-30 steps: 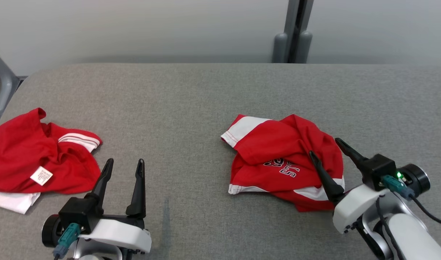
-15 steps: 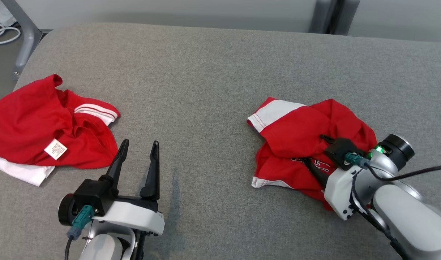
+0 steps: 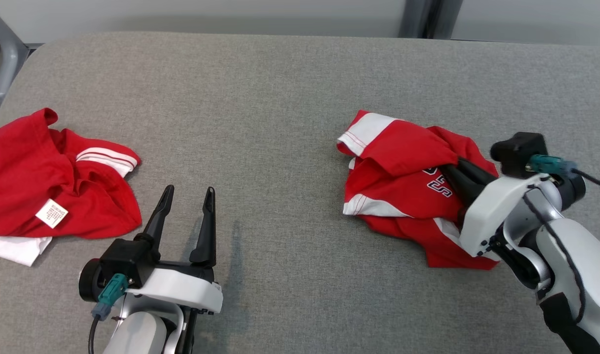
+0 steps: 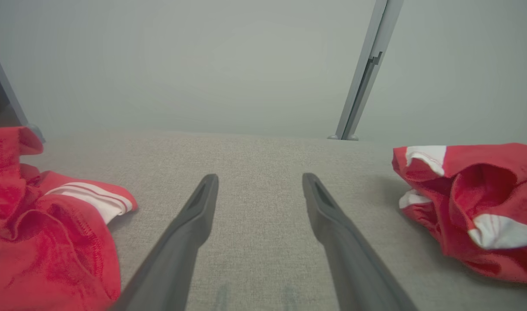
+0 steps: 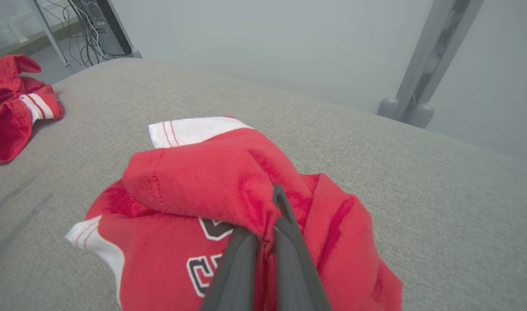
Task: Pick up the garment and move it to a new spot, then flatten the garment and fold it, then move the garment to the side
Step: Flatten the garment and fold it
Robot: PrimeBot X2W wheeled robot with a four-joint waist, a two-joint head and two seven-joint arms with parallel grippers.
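Head view: your right gripper reaches into the crumpled red-and-white lettered jersey at its fingertips on the grey fabric bench. Left wrist view: the left gripper stands wide, empty. Right wrist view: the right one pinches a red fold tight. Spreading step, I judge; next, shift it and let go.

The right gripper pinches a fold of the red garment, jaws together. The left gripper hovers over the grey worktop with its jaws apart, beside a second red shirt.
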